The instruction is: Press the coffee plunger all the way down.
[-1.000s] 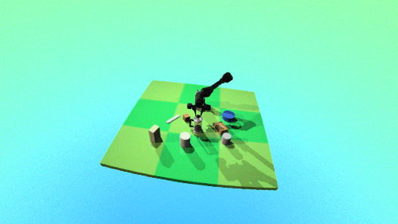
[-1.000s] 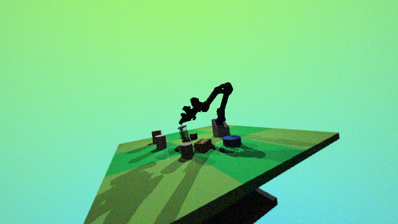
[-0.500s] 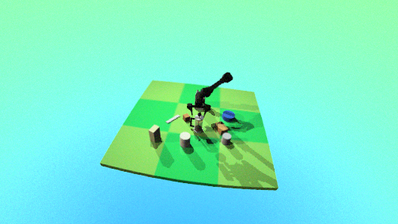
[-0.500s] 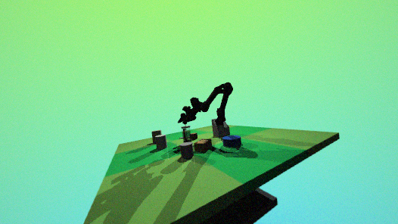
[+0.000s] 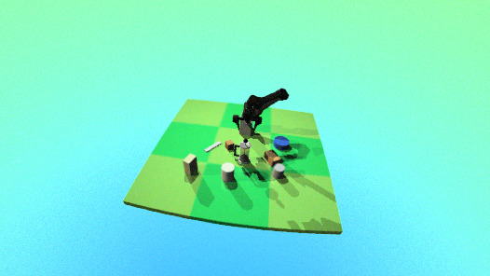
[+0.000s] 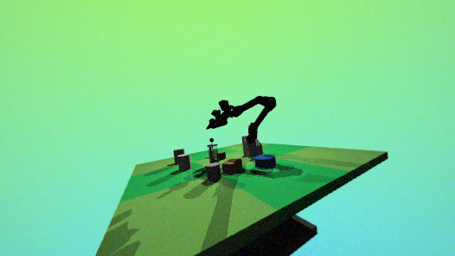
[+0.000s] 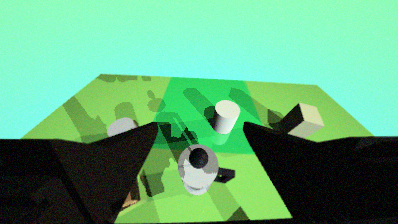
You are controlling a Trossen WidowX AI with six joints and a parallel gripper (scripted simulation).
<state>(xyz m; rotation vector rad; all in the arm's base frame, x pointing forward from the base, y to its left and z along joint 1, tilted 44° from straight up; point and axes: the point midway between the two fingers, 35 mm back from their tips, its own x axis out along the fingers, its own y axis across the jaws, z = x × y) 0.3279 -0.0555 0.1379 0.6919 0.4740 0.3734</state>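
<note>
The coffee press (image 5: pixel 244 154) (image 6: pixel 213 153) (image 7: pixel 196 175) stands upright on the checkered board, a clear glass body with a light lid and a dark handle (image 5: pixel 237 150) (image 7: pixel 226 174) at its side. The round black plunger knob (image 5: pixel 245 141) (image 6: pixel 211 140) (image 7: pixel 198 158) sits a little above the lid, with a short bit of rod showing in the exterior view. My gripper (image 5: pixel 247 133) (image 6: pixel 208 128) (image 7: pixel 201 125) is wide open and empty. It hangs above the knob, apart from it. The inside of the glass is too small to read clearly.
A white cylinder (image 5: pixel 227 172) (image 7: pixel 226 117), a beige block (image 5: pixel 190 165) (image 7: pixel 306 120) and a grey cylinder (image 5: pixel 279 171) (image 6: pixel 213 172) stand beyond the press. A brown block (image 5: pixel 272 158) (image 6: pixel 232 166), a blue disc (image 5: pixel 281 143) (image 6: pixel 265 162), a small orange block (image 5: pixel 229 144) and a white bar (image 5: pixel 212 146) lie around it.
</note>
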